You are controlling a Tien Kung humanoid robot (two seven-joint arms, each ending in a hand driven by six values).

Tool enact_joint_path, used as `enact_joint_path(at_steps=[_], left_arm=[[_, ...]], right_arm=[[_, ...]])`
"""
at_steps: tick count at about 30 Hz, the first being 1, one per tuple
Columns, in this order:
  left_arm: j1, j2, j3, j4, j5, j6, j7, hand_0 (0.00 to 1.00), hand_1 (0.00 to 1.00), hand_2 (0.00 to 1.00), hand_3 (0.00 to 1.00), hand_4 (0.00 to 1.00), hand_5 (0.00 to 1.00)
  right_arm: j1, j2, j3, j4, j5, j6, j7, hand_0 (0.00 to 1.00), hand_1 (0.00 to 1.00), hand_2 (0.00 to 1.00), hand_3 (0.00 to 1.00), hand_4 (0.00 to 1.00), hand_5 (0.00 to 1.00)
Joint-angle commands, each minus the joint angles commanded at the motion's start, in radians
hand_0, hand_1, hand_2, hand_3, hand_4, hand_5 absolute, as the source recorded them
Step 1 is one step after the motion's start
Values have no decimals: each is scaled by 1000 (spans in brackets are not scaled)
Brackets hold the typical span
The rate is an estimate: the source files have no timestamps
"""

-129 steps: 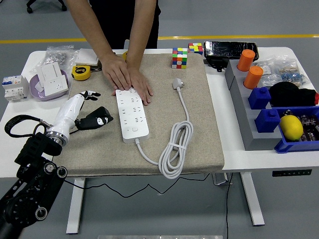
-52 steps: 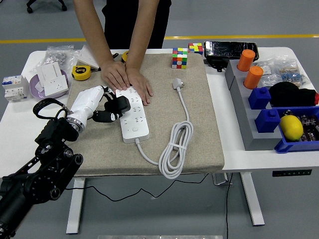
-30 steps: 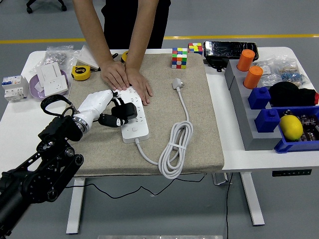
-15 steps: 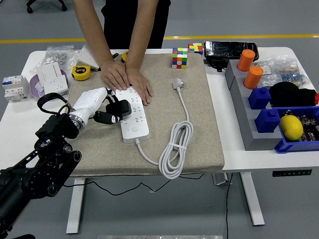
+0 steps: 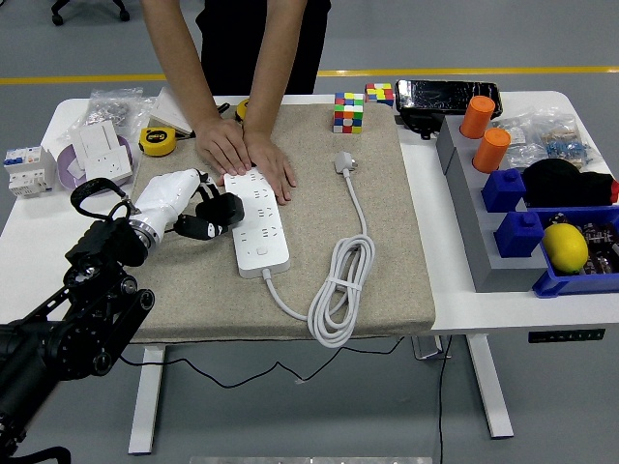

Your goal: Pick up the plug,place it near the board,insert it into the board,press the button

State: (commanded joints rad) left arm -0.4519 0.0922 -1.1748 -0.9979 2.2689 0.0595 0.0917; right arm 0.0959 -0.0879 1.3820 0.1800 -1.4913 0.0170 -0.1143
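Note:
A white power strip lies lengthwise on the beige mat, its button end toward me. My left hand, white with black fingers, is shut on a black plug and holds it at the strip's left edge, just over the mat. A person's two hands press flat on the strip's far end. The strip's own white cord coils to the right and ends in a white plug. My right arm is out of view.
A purple bowl with white sockets, a yellow tape measure and a breaker sit at the left. Two Rubik's cubes stand at the mat's far edge. Grey and blue bins with orange cups and a lemon line the right.
My left hand carried the black plug from the mat's left side to over the strip's left sockets, then drew back slightly left to the strip's edge. The person's hands stayed put.

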Motion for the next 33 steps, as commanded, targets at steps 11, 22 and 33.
enact_joint_path(at_steps=[11,22,33], left_arm=[[-21,22,40,2,0,-13,4,726,701,471,385,481,2],[-42,26,53,23,0,-25,9,729,703,470,389,491,2],[-56,30,75,26,0,-37,13,731,702,473,393,499,2]], right_arm=[[0,0,2,0,2,0,0,818,745,741,757,998,800],[3,-3,5,0,3,-1,-1,818,746,740,757,998,801],[5,-3,4,0,5,-1,0,817,745,740,757,998,802]])
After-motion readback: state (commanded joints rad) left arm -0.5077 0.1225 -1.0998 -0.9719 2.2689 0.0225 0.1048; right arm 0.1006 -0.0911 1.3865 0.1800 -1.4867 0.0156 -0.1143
